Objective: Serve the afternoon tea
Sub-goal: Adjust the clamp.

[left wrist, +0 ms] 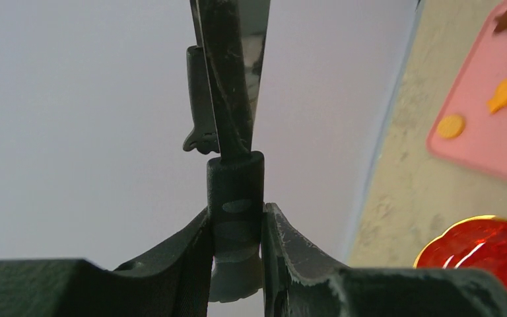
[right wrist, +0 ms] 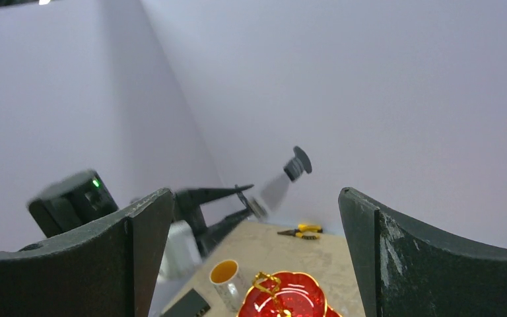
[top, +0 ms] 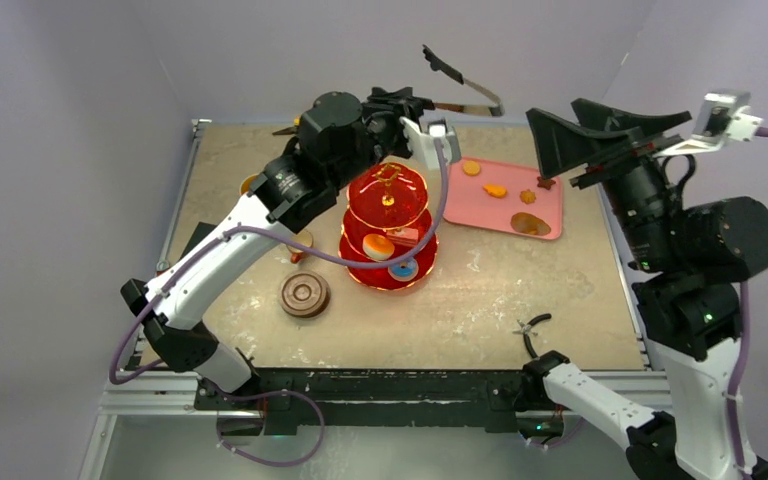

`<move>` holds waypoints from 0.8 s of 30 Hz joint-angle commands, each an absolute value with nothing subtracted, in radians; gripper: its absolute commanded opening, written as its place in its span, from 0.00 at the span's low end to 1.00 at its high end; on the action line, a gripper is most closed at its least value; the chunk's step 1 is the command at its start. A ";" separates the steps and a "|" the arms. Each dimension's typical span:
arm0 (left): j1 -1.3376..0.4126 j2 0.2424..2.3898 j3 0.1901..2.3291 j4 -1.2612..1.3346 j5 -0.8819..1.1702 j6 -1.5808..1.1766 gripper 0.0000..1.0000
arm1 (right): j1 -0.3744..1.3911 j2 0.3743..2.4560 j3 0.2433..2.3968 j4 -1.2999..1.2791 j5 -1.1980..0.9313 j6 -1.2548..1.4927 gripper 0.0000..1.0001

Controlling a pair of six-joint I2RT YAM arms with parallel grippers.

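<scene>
My left gripper is raised over the table's back edge, shut on the black tongs. In the left wrist view the tongs stand squeezed between the fingers. The red three-tier stand with its gold handle is mid-table, with pastries on its middle and bottom tiers. More pastries lie on the pink tray. My right gripper hangs open and empty, high at the right, above the tray's end. The mug of tea stands beside the stand, mostly hidden by my left arm from above. The brown stack of coasters sits front left.
Yellow-handled pliers lie at the table's back edge. Small dark pliers lie near the front right. A flat black object rests by the left edge. Walls close in behind and on both sides.
</scene>
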State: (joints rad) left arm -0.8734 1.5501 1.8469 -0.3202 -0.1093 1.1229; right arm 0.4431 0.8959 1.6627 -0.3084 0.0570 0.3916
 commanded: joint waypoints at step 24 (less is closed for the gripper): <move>-0.816 1.542 2.069 -0.559 0.410 0.374 0.18 | 0.444 0.986 1.369 -0.086 -0.146 0.057 0.65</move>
